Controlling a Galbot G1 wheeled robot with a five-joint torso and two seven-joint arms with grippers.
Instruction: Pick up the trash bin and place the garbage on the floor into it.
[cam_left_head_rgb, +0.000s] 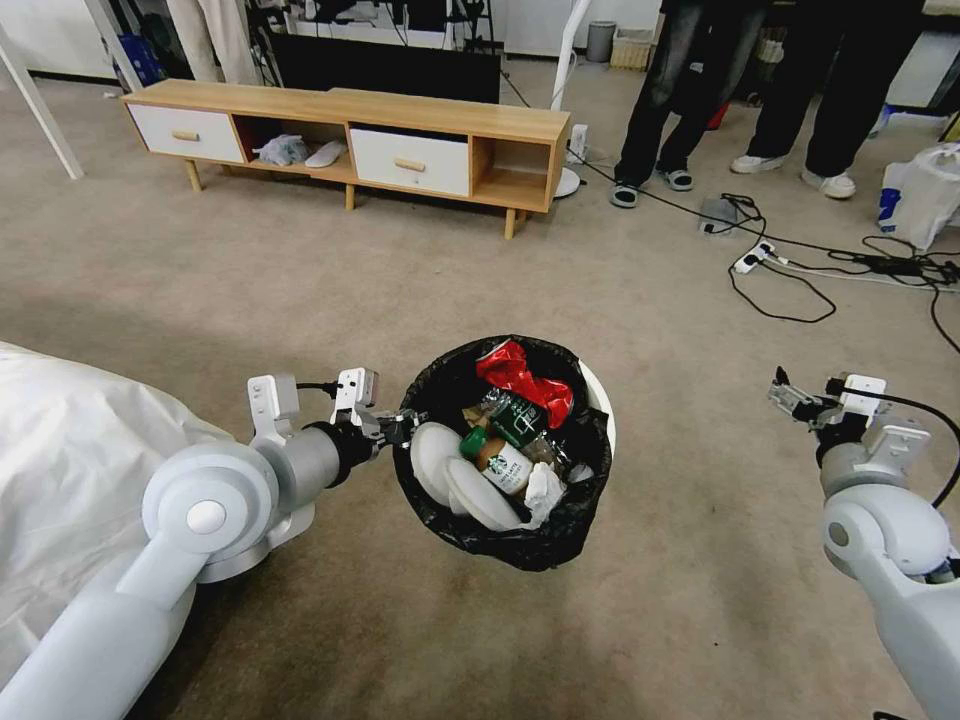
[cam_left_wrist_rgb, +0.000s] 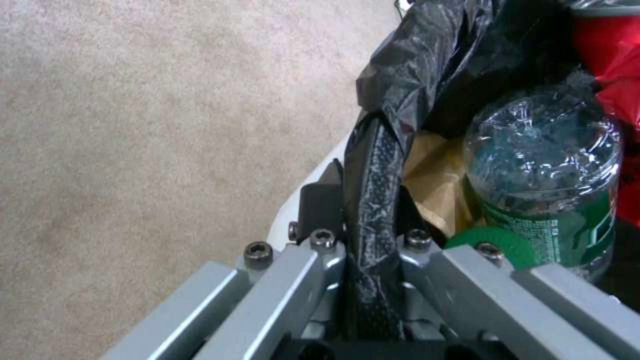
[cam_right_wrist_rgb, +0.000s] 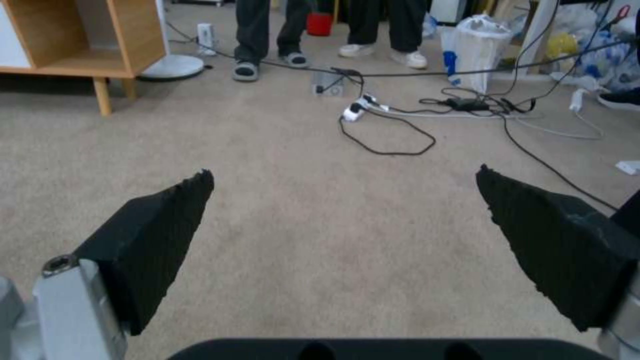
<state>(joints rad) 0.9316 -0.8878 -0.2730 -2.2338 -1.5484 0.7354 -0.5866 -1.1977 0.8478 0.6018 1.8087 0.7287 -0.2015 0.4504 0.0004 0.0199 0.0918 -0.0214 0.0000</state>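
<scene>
Left gripper (cam_left_head_rgb: 400, 424): jaws clamped on the left rim of the trash bin (cam_left_head_rgb: 598, 395), pinching the black bag (cam_left_wrist_rgb: 373, 165) folded over the edge. Bin sits centre-near over the floor (cam_left_head_rgb: 300, 270); whether it touches the carpet cannot be told. Garbage (cam_left_head_rgb: 515, 420) packed inside: red wrapper, bottles, tissue, white discs.

Right gripper (cam_right_wrist_rgb: 343, 210): jaws wide apart, holding nothing, well right of the bin above bare carpet.

Room: open carpet between bin and the far wooden cabinet (cam_left_head_rgb: 420, 125). Cables (cam_left_head_rgb: 800, 265) far right. White bedding (cam_left_head_rgb: 60, 450) at the near-left edge.
</scene>
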